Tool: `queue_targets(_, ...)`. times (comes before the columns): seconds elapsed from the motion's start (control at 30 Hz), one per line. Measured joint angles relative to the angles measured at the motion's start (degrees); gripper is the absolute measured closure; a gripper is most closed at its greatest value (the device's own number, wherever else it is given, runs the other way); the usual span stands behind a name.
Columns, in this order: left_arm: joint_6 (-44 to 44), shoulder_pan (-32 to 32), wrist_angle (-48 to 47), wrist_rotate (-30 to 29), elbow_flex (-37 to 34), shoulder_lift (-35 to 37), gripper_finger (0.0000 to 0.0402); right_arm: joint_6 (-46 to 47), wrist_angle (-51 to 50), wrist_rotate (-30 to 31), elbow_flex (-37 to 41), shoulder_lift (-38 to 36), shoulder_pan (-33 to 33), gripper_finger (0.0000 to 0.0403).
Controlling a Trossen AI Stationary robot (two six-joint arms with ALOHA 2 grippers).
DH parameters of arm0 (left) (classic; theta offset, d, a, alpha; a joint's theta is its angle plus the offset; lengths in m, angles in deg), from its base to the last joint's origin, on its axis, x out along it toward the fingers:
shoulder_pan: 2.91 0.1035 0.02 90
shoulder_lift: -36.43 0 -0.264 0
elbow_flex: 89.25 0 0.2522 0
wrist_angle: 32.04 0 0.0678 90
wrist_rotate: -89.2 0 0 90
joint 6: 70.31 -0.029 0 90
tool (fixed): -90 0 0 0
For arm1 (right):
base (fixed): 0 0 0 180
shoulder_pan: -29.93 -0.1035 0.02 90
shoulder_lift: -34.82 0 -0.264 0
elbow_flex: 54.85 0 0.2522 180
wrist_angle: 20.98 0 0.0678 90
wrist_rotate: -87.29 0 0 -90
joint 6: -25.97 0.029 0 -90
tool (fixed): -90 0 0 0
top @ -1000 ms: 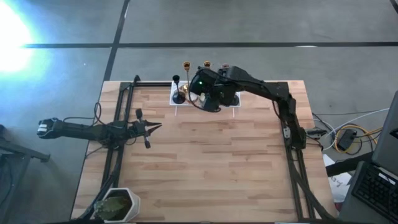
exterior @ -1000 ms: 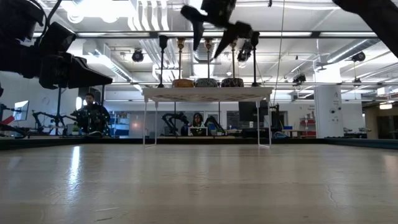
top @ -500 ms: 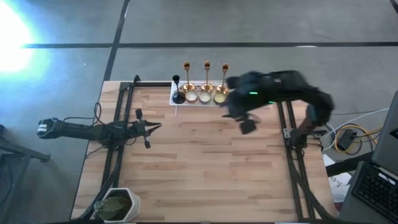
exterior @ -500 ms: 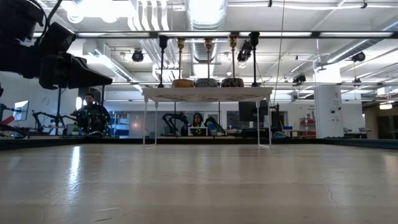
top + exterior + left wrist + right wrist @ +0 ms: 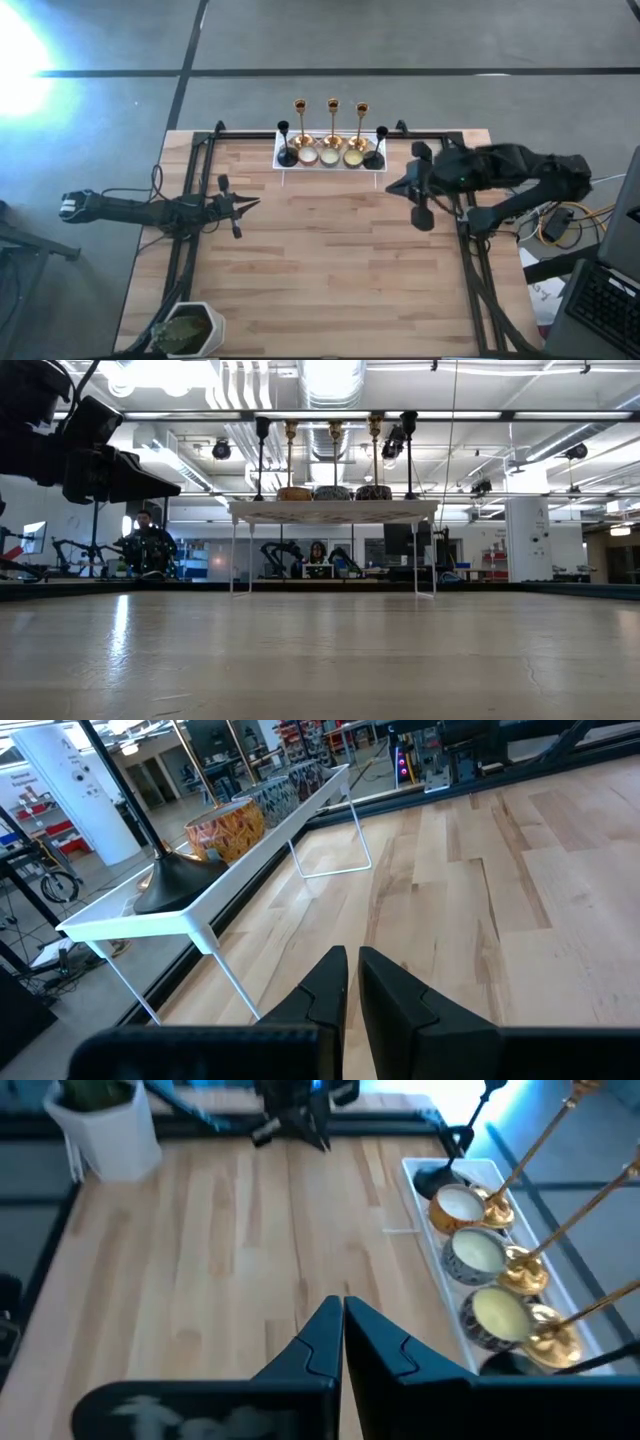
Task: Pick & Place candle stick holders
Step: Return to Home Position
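Observation:
The candle stick holders stand by their bases on a white tray (image 5: 330,164) at the table's far edge. Three tall gold sticks (image 5: 332,106) are at its back, and three low cups (image 5: 329,156) in front of them. One black holder (image 5: 284,142) is at the tray's left end and another (image 5: 378,146) at its right end. My right gripper (image 5: 395,187) hangs shut and holding nothing, right of the tray and above the table. In the right wrist view the cups (image 5: 478,1252) lie beside its fingers. My left gripper (image 5: 255,203) waits shut at the table's left, pointing right across the table.
A white pot with a green plant (image 5: 190,328) stands at the near left corner. Dark frame rails (image 5: 470,270) run along the table's left and right sides. Cables (image 5: 560,222) lie beyond the right edge. People (image 5: 150,545) sit in the room behind.
My right gripper has left the tray's right end, gone toward the table's right edge and up, rolled about its own line, and shut with nothing in it. The black holder at the tray's right end now stands uncovered.

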Motion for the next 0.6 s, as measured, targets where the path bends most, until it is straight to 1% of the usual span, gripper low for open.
queue_targets(0.17, 0.0, 0.0, 0.0, 0.0, 0.0, 0.0, 0.0368, 2.7, 15.6, 0.1, 19.3, -11.1, -0.1, 0.0395)
queue_targets(0.3, 0.0, 0.0, 0.0, 0.0, 0.0, 0.0, 0.0368, 1.5, 26.0, 0.1, 32.9, -17.6, -0.1, 0.0395)
queue_targets(0.4, 0.0, 0.0, 0.0, 0.0, 0.0, 0.0, 0.0368, 1.0, 32.8, 0.0, 40.9, -21.3, -0.1, 0.0395)
queue_targets(0.5, 0.0, 0.0, 0.0, 0.0, 0.0, 0.0, 0.0368, 7.6, 39.1, -0.1, 47.2, -23.7, -0.1, 0.0395)
queue_targets(0.6, 0.0, 0.0, 0.0, 0.0, 0.0, 0.0, 0.0368, 9.0, 39.9, 0.9, 51.9, -25.1, -0.1, 0.0395)
